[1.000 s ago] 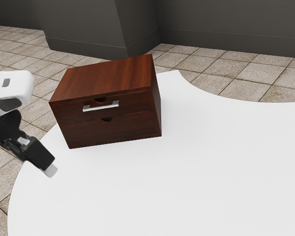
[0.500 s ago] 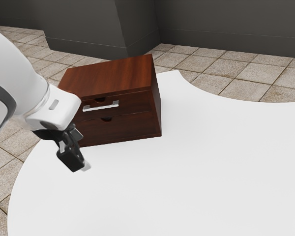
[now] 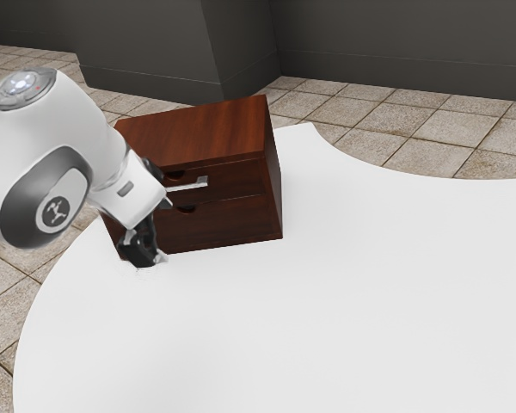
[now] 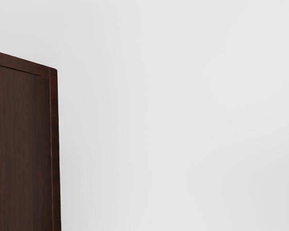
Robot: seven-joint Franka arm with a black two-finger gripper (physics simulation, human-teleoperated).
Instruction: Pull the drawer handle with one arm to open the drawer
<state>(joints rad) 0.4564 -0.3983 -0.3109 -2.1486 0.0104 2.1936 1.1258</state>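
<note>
A dark wooden two-drawer cabinet (image 3: 215,129) stands at the back of the white round table (image 3: 327,301). Its top drawer (image 3: 236,176) carries a silver bar handle (image 3: 192,182), partly covered by my arm, and looks flush with the cabinet front. The lower drawer (image 3: 228,222) has only a finger notch. My black gripper (image 3: 144,255) points down at the table, just in front of the cabinet's lower corner at the exterior view's left, below and left of the handle. In the wrist view a wood panel of the cabinet (image 4: 24,154) stands beside bare table (image 4: 183,120).
The table edge curves close to the cabinet at the exterior view's left, with tiled floor (image 3: 17,275) beyond. A dark wall base (image 3: 181,52) runs behind. Open white tabletop spreads to the exterior view's right and front of the cabinet.
My arm has swung in from the exterior view's left toward the cabinet. The gripper has travelled from the table's left edge to the cabinet's front lower corner. The drawers have not moved.
</note>
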